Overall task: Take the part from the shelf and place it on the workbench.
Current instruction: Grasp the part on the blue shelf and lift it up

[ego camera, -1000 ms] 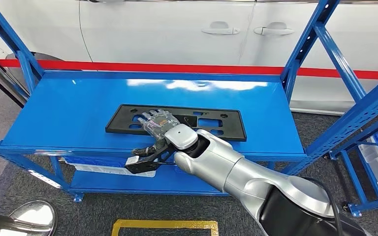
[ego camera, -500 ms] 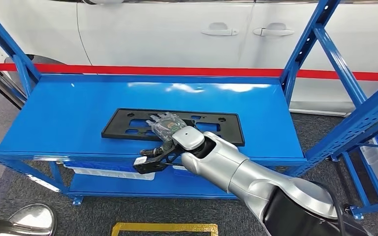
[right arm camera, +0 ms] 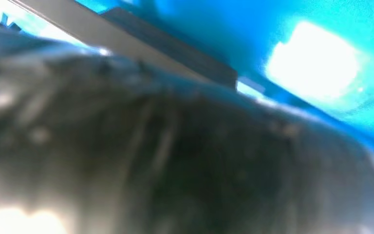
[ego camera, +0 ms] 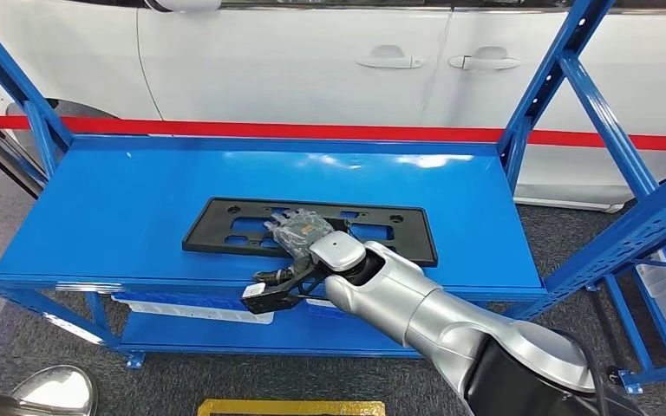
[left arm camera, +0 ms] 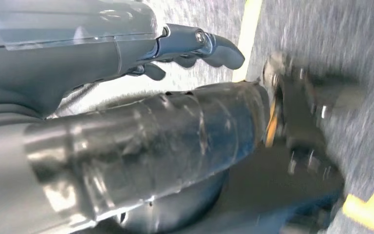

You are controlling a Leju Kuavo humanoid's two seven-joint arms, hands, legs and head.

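Right hand (ego camera: pixel 299 231) open above license plate frame (ego camera: pixel 225 227), not yet grasped; looks light, stiff plastic, best gripped at near rail.

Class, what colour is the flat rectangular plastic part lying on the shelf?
Black; the flat rectangular plastic part shows best in the head view, against the blue metal shelf.

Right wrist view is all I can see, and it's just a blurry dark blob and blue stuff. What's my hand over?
Observer: The head view shows your right hand hovering over a flat black part.
Operator: Is it lifted up?
Observer: No, it lies flat on the blue shelf.
Operator: And my other hand?
Observer: The left hand hangs above the grey floor, holding nothing.
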